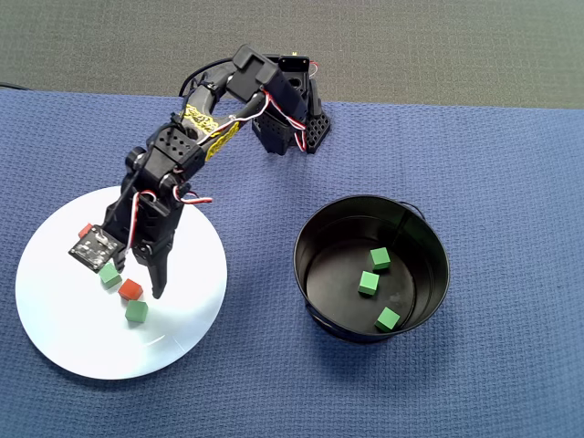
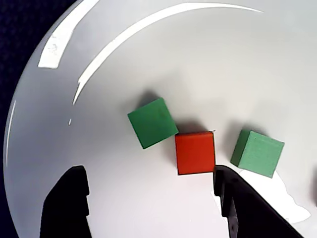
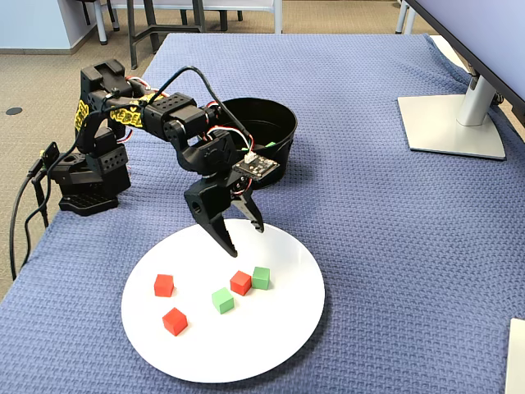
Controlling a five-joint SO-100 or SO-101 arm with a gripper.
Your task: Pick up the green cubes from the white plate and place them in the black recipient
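Two green cubes point(image 3: 261, 277) point(image 3: 222, 300) lie on the white plate point(image 3: 271, 328), with a red cube point(image 3: 240, 282) touching between them. In the wrist view the same green cubes point(image 2: 152, 122) point(image 2: 257, 152) flank the red cube point(image 2: 195, 152). My gripper point(image 3: 245, 239) hangs open just above the plate, behind this group. Its fingers point(image 2: 67, 206) are spread wide with nothing between them, and the right one stands close to the red cube's corner. The black recipient point(image 1: 315, 239) stands to the right in the overhead view and holds three green cubes point(image 1: 368, 283).
Two more red cubes point(image 3: 164, 285) point(image 3: 174, 321) lie on the plate's left part. The arm's base point(image 3: 86, 176) stands at the table's left edge. A monitor stand point(image 3: 451, 123) sits at the far right on the blue cloth.
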